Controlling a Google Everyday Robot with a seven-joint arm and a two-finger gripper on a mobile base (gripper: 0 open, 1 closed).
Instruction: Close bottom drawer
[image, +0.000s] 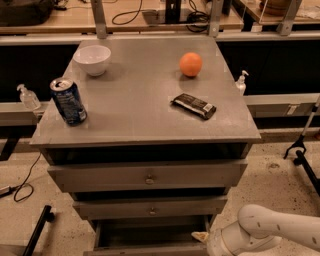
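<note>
A grey cabinet has three drawers. The bottom drawer (150, 239) is pulled out at the lower edge of the view, and its dark inside shows; its front and knob are cut off by the frame's edge. My white arm comes in from the lower right. My gripper (201, 236) is at the drawer's right front corner, with only a pale tip showing beside the arm's round wrist. The two wider drawers above, each with a small knob (149, 180), look pushed in.
On the cabinet top (145, 110) stand a white bowl (92, 59), a blue soda can (68, 101), an orange (191, 64) and a dark snack bar (194, 105). Sanitiser bottles (28, 97) sit on side ledges. A black stand leg (38, 230) is at lower left, another at right.
</note>
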